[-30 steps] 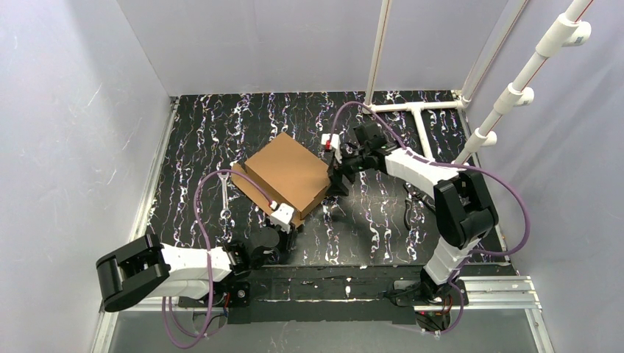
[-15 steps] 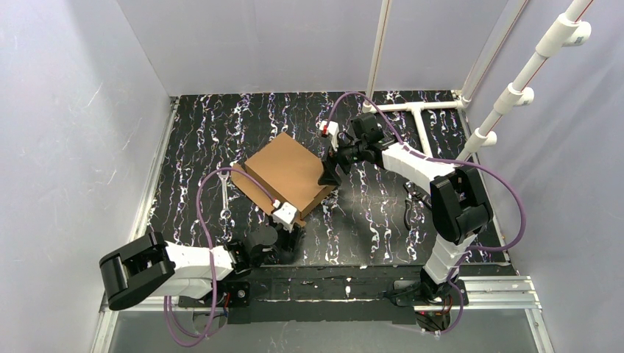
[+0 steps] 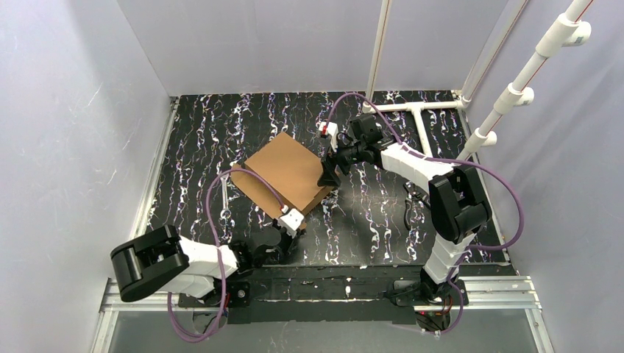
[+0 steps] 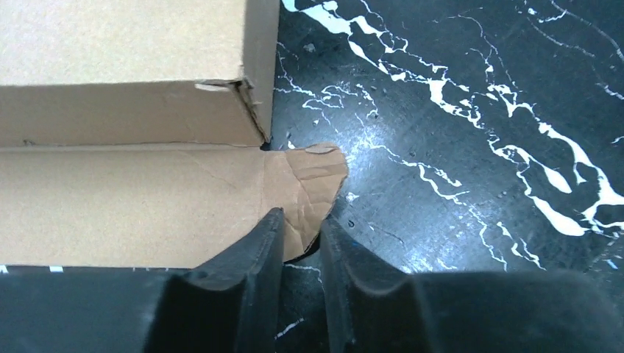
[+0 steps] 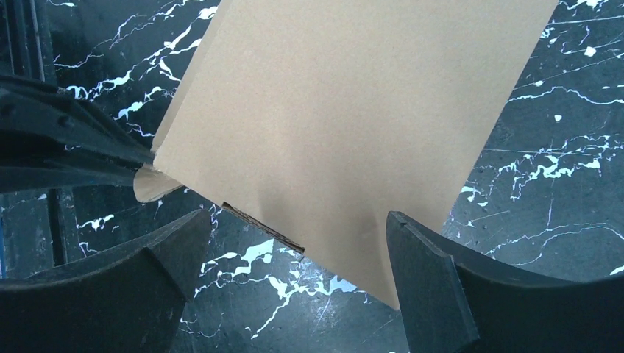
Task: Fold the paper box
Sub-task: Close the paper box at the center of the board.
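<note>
The paper box [image 3: 288, 170] is a shallow brown cardboard box lying flat mid-table, lid side up. In the left wrist view its near wall [image 4: 125, 110] stands over a flap lying flat [image 4: 132, 213], which ends in a creased rounded tab [image 4: 313, 180]. My left gripper [image 4: 298, 224] is low at the box's near corner [image 3: 293, 220]. Its jaws are only slightly apart, with the tab's tip between them. My right gripper [image 5: 294, 243] hangs wide open over the box's right corner [image 3: 329, 179], one finger on each side, touching nothing.
A white pipe frame [image 3: 419, 109] stands at the back right. A dark tool [image 3: 410, 207] lies right of the box and a pale one [image 3: 224, 200] to its left. Grey walls close in the sides. A metal rail [image 3: 486, 288] runs along the near edge.
My right gripper shifted slightly at the box's right corner. My left gripper backed off slightly toward the near corner, and its jaws widened, then narrowed again.
</note>
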### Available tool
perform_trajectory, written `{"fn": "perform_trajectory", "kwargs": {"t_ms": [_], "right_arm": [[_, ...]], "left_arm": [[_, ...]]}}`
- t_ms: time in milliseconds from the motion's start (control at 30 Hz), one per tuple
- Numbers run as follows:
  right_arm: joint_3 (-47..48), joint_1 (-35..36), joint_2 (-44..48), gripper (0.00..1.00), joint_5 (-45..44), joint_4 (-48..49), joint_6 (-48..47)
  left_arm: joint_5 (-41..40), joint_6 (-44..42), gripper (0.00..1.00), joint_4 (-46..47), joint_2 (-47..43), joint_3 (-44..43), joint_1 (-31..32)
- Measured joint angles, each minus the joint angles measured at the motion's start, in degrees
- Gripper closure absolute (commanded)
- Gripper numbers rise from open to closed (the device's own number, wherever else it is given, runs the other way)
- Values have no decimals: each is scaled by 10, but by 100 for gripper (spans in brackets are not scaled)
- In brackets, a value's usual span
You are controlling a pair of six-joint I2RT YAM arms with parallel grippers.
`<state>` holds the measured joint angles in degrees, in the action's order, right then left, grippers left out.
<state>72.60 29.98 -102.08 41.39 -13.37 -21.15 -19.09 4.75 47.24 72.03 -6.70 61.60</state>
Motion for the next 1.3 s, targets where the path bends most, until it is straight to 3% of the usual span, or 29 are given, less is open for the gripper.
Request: {"fn": "perform_trajectory", "kwargs": {"t_ms": [200, 433, 633, 933, 1300], "right_arm": [[0, 0, -4, 3, 0, -1, 0], [1, -3, -4, 2, -27, -1, 3], [12, -23, -15, 2, -64, 36, 73], [19, -32, -92, 4, -69, 70, 183], [18, -36, -104, 9, -43, 80, 250]], "left_arm": [[-18, 3, 100, 10, 14, -17, 0], [-27, 56, 100, 3, -20, -12, -7], [-9, 90, 100, -24, -38, -12, -34], [20, 84, 100, -44, -44, -13, -42], [28, 56, 100, -45, -45, -14, -43]]}}
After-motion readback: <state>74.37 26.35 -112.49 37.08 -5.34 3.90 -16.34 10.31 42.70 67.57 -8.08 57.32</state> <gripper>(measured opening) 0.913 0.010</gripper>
